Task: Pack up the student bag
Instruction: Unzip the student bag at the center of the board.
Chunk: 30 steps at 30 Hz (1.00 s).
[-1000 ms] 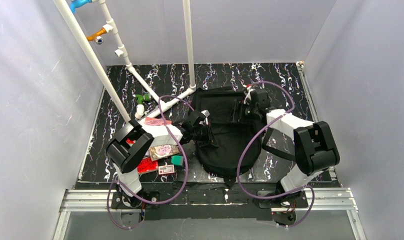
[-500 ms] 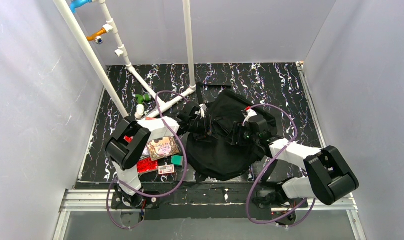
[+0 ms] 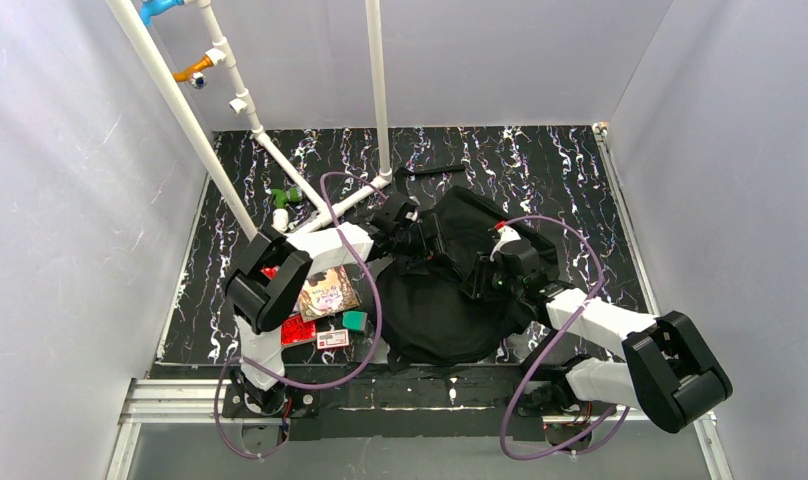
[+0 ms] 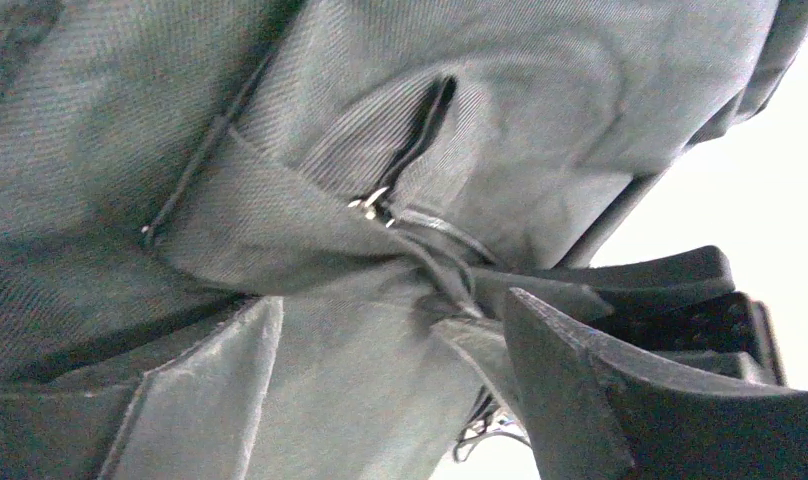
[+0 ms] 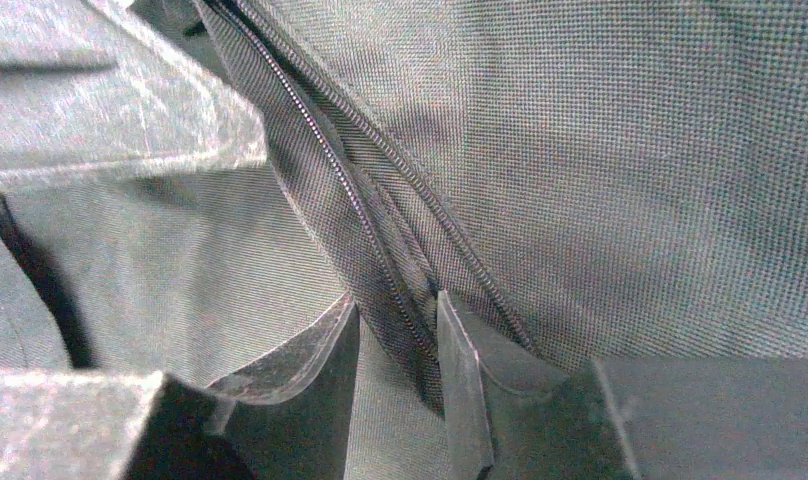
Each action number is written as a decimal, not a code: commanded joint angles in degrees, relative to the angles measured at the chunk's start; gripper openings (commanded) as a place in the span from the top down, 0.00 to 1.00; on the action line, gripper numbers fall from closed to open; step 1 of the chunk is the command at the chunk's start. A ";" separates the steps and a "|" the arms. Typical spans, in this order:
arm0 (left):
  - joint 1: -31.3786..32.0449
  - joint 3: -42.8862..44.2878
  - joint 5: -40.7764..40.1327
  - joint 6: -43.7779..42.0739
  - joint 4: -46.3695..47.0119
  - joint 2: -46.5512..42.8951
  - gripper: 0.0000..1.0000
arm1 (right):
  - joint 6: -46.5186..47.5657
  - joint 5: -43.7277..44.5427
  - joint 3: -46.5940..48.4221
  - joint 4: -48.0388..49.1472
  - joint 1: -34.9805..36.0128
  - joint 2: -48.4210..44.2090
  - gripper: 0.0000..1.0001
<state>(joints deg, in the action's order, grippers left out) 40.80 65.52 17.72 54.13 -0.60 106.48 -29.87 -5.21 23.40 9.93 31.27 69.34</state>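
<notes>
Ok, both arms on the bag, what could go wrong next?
The right gripper pinches only a thin zipper fold of the student bag; it may slip out. The left gripper is open over the fabric by the zipper pull, so pulling could drag it. The left arm hangs over the book and might sweep it.

A robotics lab cell: grey panel walls (image 3: 70, 220) enclosed a black white-veined surface (image 3: 560, 160), with white plastic pipes (image 3: 377, 90) beyond the left end effector (image 3: 423, 238).
</notes>
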 commanded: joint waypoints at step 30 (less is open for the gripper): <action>2.21 -1.01 -5.93 -1.20 -5.54 7.14 1.00 | 23.19 24.93 28.74 -28.18 6.84 15.07 0.41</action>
<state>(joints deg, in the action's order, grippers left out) 42.74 67.68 14.98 54.61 0.73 111.79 -12.49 11.51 48.82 -16.73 34.74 82.15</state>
